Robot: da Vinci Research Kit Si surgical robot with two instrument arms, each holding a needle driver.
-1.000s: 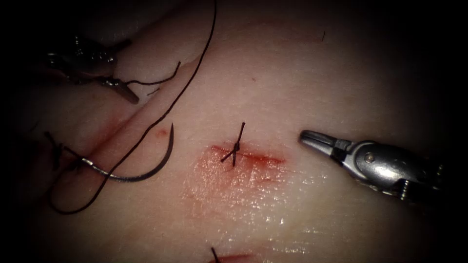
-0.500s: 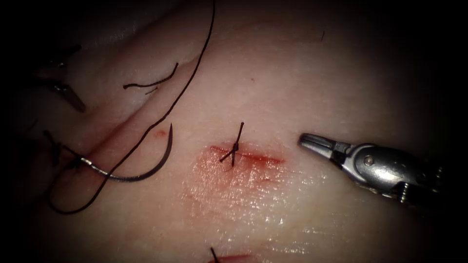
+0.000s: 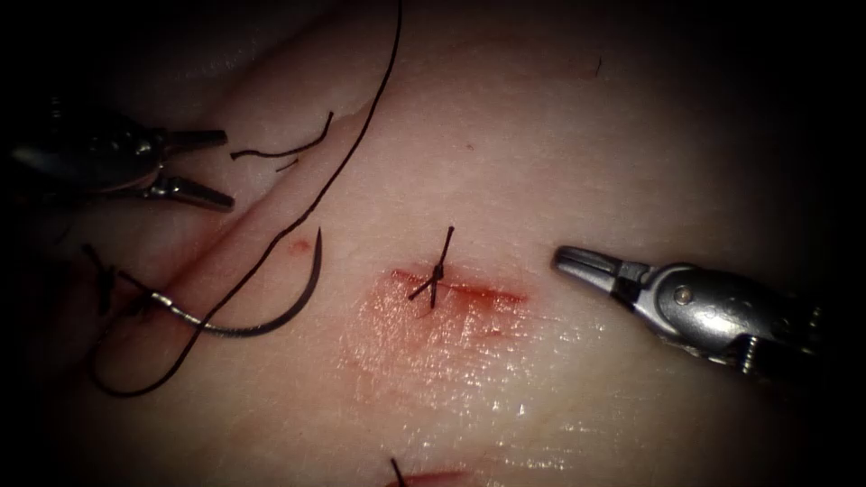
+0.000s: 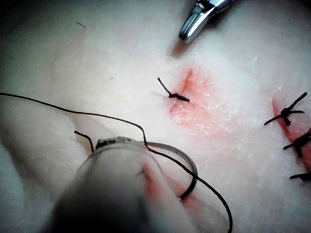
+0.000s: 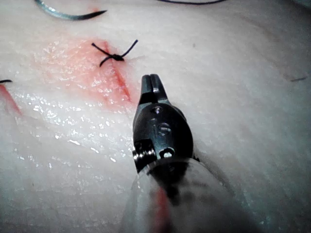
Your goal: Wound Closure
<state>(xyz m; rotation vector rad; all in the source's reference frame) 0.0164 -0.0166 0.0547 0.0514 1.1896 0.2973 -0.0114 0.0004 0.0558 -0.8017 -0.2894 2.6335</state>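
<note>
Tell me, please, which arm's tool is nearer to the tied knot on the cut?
The right. Its tool, jaws shut and empty, lies just right of the knot. The left tool, jaws open and empty, sits far up-left, beyond the needle lying free on the tissue.

Light falls in a pool on the tissue (image 3: 541, 162) around the knotted stitch (image 3: 436, 275). It is brightest just below and to the right of that stitch, where the wet surface throws back small white glints (image 3: 505, 397). Away from the stitch the light fades on every side into a black surround (image 3: 839, 90), deepest far to its left and right. In the right wrist view a wet sheen lies beside the stitch.
</note>
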